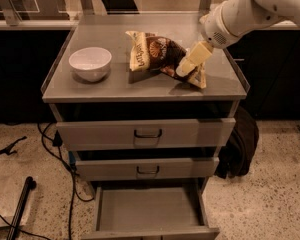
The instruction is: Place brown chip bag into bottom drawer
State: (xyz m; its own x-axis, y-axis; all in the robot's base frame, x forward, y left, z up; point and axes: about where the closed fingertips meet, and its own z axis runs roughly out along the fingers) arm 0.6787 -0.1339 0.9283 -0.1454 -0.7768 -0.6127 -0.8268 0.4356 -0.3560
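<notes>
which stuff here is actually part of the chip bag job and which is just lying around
Part of the job:
- brown chip bag, lying on the cabinet top
- bottom drawer, pulled open
- gripper, down at the bag's right end

Just lying about:
- white bowl, left of the bag
- top drawer and middle drawer, both shut
- dark bag on the floor beside the cabinet

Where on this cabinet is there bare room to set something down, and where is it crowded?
Bare: the cabinet top between the white bowl and the brown chip bag, its front edge, and the open bottom drawer. Crowded: the right side, where the gripper sits at the bag's end.
</notes>
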